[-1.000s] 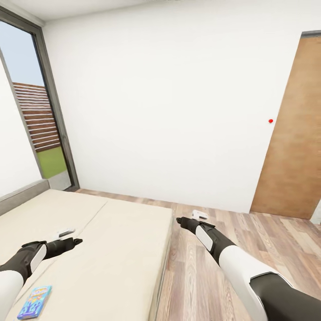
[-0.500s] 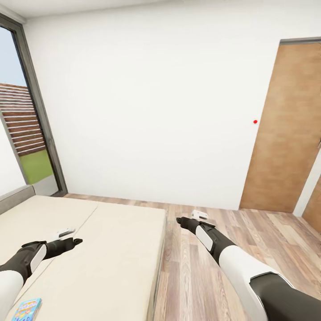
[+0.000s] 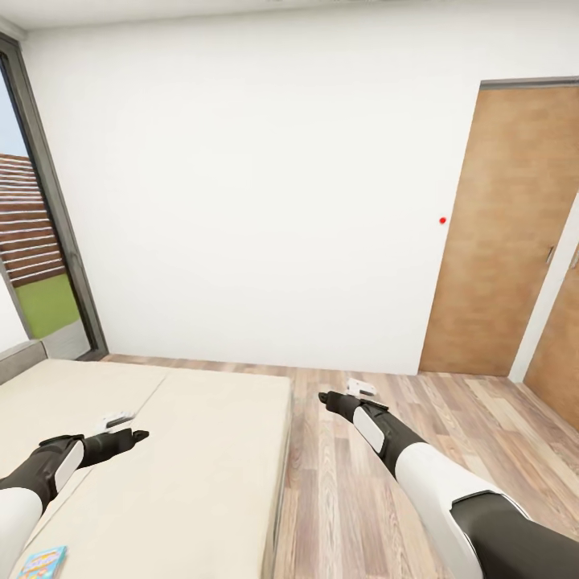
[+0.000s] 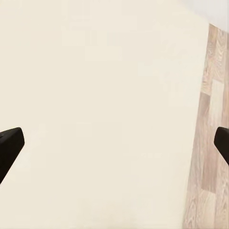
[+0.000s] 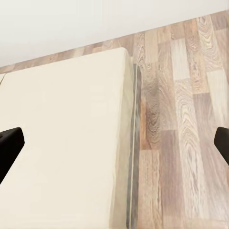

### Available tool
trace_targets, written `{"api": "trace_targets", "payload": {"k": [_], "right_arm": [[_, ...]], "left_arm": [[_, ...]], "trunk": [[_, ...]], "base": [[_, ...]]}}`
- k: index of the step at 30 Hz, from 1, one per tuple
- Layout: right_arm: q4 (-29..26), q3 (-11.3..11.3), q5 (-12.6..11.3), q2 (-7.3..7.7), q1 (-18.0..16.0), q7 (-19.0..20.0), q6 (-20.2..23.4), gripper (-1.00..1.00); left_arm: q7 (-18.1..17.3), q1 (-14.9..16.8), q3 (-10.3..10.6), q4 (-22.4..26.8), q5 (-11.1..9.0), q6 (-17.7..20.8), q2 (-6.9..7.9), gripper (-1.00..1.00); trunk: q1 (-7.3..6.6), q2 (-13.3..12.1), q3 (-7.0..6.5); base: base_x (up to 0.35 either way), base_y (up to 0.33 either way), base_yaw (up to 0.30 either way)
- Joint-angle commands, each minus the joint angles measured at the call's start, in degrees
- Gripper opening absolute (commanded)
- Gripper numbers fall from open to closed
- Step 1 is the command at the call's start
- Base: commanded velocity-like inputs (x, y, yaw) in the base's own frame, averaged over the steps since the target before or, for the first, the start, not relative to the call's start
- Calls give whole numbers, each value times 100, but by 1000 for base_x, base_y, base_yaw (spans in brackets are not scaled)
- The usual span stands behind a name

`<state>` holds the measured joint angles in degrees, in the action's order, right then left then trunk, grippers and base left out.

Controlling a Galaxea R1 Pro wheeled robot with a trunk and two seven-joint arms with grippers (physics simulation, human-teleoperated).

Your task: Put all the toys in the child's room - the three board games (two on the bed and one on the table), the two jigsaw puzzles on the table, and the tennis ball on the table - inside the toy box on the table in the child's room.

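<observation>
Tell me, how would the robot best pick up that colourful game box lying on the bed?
The board game lies flat on the bed, only partly in view at the head view's lower left corner. Likely best is the left gripper, jaws open, coming from above to pinch across its thin long edges, since a flat box offers no top face to grasp.

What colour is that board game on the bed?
Light blue with colourful print, the board game shows best in the head view.
</observation>
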<state>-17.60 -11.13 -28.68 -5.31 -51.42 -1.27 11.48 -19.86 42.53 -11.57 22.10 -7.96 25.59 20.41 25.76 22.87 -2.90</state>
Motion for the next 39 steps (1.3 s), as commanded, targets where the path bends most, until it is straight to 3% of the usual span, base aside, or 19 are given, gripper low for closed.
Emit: {"api": "trace_targets", "payload": {"k": [1, 39], "right_arm": [[-7, -30, -27, 3, -1, -15, 21, 100], [2, -29, -33, 33, 0, -10, 46, 100]], "left_arm": [[-9, 0, -30, 4, -39, 51, -2, 100], [-9, 0, -30, 4, -39, 51, -1, 100]], "trunk": [[2, 4, 2], [2, 4, -14]], "base": [[-32, 22, -45], [-30, 66, -13]]}}
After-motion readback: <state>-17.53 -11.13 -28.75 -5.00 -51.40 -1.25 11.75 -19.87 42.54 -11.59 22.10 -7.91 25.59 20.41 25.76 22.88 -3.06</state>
